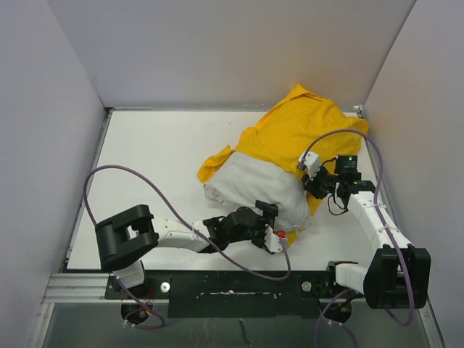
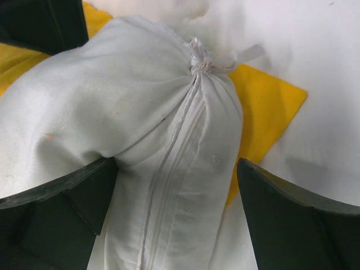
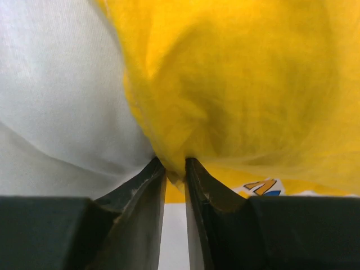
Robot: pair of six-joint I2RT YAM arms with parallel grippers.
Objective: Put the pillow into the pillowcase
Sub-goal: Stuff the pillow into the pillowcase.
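A white tabletop (image 1: 159, 159) filled the floor of a plain enclosure. A white back panel (image 1: 232, 51) stood upright along its far edge, with a white left panel (image 1: 36, 145) and a white right panel (image 1: 428, 109) closing the sides. A thin metal strip (image 1: 90, 181) ran down the tabletop's left edge. Along the near edge lay a black mounting plate (image 1: 217, 285), and a ribbed aluminium rail (image 1: 72, 288) reached out from its left end. The left wrist view showed bare tabletop (image 2: 326, 67) at upper right.
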